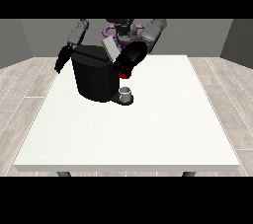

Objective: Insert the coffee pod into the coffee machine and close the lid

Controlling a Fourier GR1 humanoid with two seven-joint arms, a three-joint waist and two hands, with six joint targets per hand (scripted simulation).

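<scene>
The black coffee machine (94,77) stands on the table's far left part, with its grey lid (109,48) tilted up at the top. The hand at the view's right (130,58) hovers at the machine's front upper corner, just above a red thing at the machine (123,74). A small grey thing (126,93) sits on the machine's low base, below that hand; I cannot tell it for the pod. The hand at the view's left (62,59) hangs beside the machine's left side with relaxed fingers, holding nothing.
The white table (148,129) stretches wide towards the camera and to the right of the machine. Its edges run along the wooden floor on every side. The robot's torso (121,29) stands behind the machine.
</scene>
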